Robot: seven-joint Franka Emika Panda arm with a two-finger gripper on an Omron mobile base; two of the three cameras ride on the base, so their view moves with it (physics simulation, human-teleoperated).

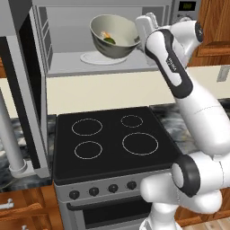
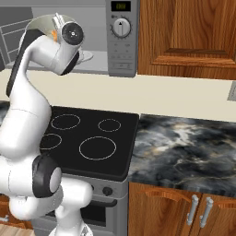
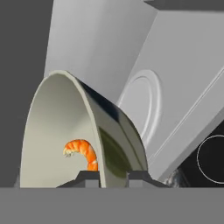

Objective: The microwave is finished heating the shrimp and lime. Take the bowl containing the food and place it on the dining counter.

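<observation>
No legible writing. Upper centre of the left base view, the hand [image 1: 140, 39] is clamped on the tilted bowl's [image 1: 112, 38] rim, shrimp [image 3: 82, 153] inside.

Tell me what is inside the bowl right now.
In the bowl, lifted and tilted in the gripper, lie the orange shrimp and the dark green lime. The near wall hides the bowl's bottom.
</observation>
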